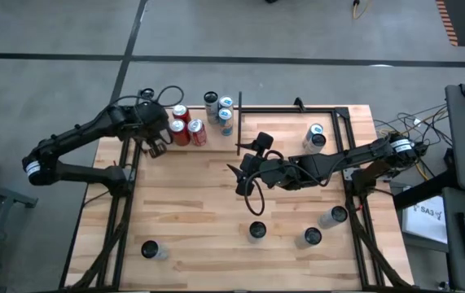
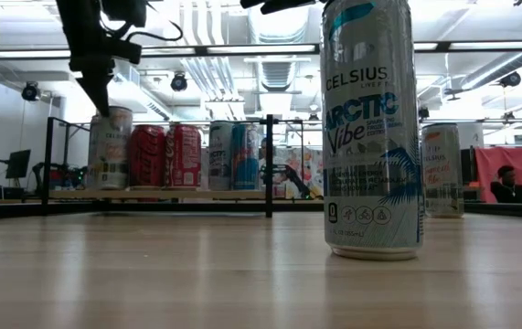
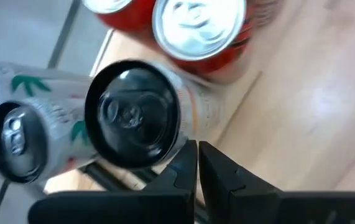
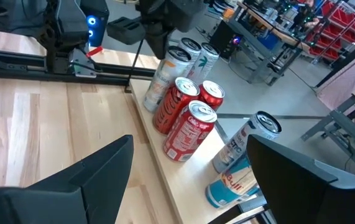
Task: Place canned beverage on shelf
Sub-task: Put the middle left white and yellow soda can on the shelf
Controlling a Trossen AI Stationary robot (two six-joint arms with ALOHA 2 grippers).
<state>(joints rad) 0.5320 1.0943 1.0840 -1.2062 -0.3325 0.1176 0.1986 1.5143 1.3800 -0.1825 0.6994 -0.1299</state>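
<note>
The shelf [image 4: 178, 175], a pale panel at the table's far left, carries three red cans [image 1: 188, 129] and several pale ones [image 1: 220, 110], all upright on their bases. My left gripper [image 3: 197, 163] is shut, its tips right beside the black top of a white can [image 3: 133, 115] that stands upright at the shelf's left end [image 2: 110, 148]. In the low view this gripper [image 2: 96, 87] comes down from above onto that can. My right gripper [image 1: 242, 175] hangs open over the table's middle, facing the shelf, with nothing between its fingers [image 4: 106, 171]. My left gripper's shut fingertips [image 3: 186, 158] point steeply down next to the rim [image 3: 174, 140] of the white can's top. Whether they touch the can, I cannot tell. The can stands upright on the shelf.
A bare black metal frame [image 1: 297, 108] stands at the far right, with two cans [image 1: 315, 137] inside it. More upright cans stand near the front edge [image 1: 256, 231] [image 1: 312, 237] [image 1: 334, 216] [image 1: 151, 250]; one of them looms large in the low view [image 2: 370, 128].
</note>
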